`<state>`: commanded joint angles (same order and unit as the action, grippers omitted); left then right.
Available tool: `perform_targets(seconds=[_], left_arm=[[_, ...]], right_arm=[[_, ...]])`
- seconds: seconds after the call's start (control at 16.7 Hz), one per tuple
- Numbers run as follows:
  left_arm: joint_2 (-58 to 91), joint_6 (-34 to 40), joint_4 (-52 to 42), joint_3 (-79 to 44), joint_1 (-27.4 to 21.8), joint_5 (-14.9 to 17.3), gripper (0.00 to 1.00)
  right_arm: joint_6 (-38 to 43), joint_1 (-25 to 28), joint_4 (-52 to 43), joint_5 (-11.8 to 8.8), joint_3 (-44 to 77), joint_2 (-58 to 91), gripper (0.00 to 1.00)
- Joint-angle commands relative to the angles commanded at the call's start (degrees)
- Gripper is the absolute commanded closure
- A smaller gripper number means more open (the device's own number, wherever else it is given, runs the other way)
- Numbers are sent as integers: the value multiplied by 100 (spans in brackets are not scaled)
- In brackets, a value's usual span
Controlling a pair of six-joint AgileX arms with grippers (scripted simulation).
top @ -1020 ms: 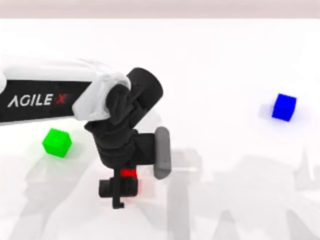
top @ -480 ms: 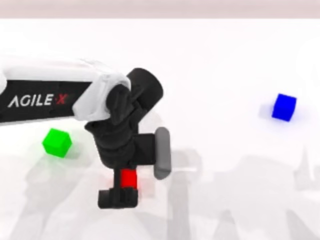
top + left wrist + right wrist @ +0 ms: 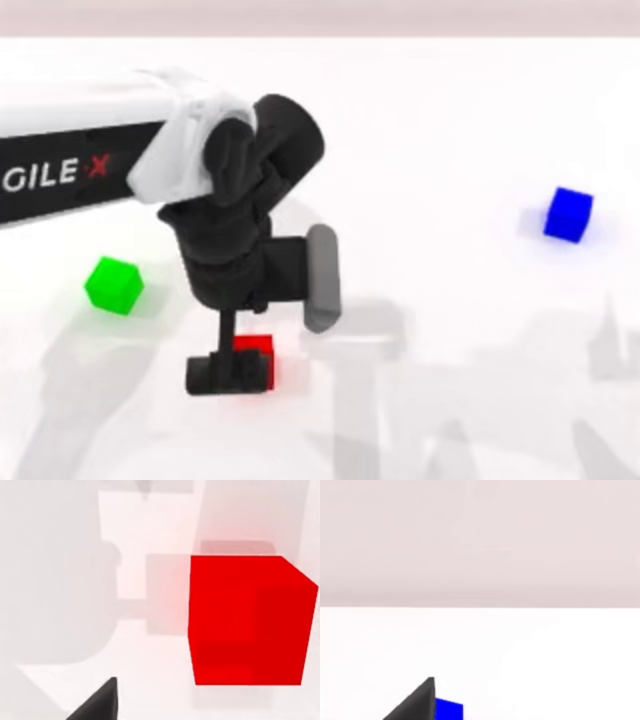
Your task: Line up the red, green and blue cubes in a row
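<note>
White bench all round: green cube (image 3: 113,285) sits at your left, red cube (image 3: 254,350) near the middle beside your left claw (image 3: 230,374), whose spread you cannot tell; blue cube (image 3: 568,213) far right. Rigid, light, glossy, likely slippery: grip opposite flat faces squarely

Left tool (image 3: 231,372) — beside red cube (image 3: 256,348)

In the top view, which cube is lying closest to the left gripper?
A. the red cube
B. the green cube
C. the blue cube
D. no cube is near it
A: in the top view the red cube lies right at the left gripper, while the green cube sits apart at the left and the blue cube far at the right.
</note>
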<state>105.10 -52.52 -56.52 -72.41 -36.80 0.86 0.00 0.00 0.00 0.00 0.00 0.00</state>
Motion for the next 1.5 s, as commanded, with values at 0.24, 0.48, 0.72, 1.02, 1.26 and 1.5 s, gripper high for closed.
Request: perform_targets(seconds=[0.24,0.48,0.72,1.02,1.26,1.5], left_arm=[[-258,8,-569,-372,52,0,0],[-235,20,-556,-363,29,0,0],[-106,626,-557,-494,420,-14,0],[243,2542,-601,-721,1456,-48,0],[459,3935,-593,-890,2270,-76,0],[509,4402,-554,-983,2616,-81,0]], right_arm=[[0,0,0,0,0,0,0],[0,0,0,0,0,0,0],[0,0,0,0,0,0,0],[0,0,0,0,0,0,0],[0,0,0,0,0,0,0],[0,0,0,0,0,0,0]])
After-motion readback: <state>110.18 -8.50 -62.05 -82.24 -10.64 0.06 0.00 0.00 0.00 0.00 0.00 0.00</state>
